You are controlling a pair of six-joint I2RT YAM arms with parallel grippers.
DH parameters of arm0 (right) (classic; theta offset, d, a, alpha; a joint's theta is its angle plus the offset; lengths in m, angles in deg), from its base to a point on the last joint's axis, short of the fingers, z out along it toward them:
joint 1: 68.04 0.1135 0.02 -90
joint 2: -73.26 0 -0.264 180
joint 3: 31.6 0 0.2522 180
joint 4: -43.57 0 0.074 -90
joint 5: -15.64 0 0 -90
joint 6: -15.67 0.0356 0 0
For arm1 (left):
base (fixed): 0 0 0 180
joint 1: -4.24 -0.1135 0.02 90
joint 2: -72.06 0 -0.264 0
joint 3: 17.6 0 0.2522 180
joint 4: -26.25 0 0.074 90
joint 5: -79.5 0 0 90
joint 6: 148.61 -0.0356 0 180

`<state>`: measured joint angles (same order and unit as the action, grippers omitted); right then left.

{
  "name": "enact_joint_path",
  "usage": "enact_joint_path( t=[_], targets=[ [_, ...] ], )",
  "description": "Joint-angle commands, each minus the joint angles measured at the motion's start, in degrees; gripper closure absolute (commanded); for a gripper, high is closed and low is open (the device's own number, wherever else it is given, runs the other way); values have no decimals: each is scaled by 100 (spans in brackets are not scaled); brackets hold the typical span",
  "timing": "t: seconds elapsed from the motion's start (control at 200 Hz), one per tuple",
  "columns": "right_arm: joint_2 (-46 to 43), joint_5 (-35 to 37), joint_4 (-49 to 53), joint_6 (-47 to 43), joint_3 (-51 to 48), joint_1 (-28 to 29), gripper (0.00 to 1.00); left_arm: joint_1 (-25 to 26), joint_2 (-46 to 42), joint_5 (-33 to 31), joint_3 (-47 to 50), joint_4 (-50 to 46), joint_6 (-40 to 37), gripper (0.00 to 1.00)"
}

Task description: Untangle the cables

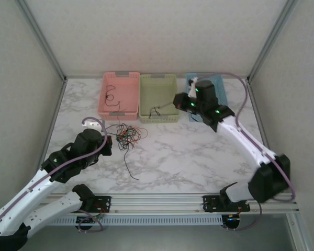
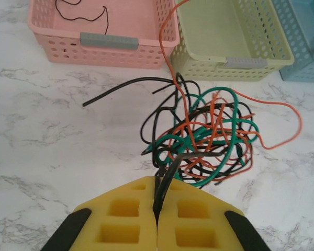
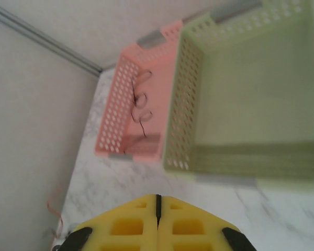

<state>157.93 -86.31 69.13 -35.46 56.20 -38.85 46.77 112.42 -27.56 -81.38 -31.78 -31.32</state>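
Pinching one black strand of the cables, tangled on the bench at its one o'clock, the left pincer is closed. The right pincer hovers above the green basket, pads together; any hold is unclear.

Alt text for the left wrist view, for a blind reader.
The left gripper is shut on a black cable leading into a tangle of black, green and orange cables on the marble table. Behind stand a pink basket holding another black cable, a green basket, and a blue basket's corner.
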Motion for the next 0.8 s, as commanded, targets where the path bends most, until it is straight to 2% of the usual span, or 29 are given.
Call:
enact_joint_path(
  t=[0.0, 0.165, 0.255, 0.441, 0.651, 0.796],
  targets=[
    [1087, 525, -767, 330, 1025, 220, 100, -64, -38, -226, -77, -192, 90, 100],
    [2830, 881, -717, 102, 2879, 557, 100, -69, -159, -95, 41, -184, 185, 100],
    [3739, 1068, -284, -188, 4047, 713, 100, -77, -260, -26, 179, -61, 275, 100],
    [5069, 903, 330, -346, 5827, 876, 100, -77, -301, 22, 192, -74, 269, 100],
    [6265, 747, 1083, -425, 7502, 980, 100, -77, -276, -34, 219, -77, 286, 100],
    [6705, 742, 1107, -335, 7862, 1043, 100, -77, -295, 34, 229, -60, 279, 100]
  ],
)
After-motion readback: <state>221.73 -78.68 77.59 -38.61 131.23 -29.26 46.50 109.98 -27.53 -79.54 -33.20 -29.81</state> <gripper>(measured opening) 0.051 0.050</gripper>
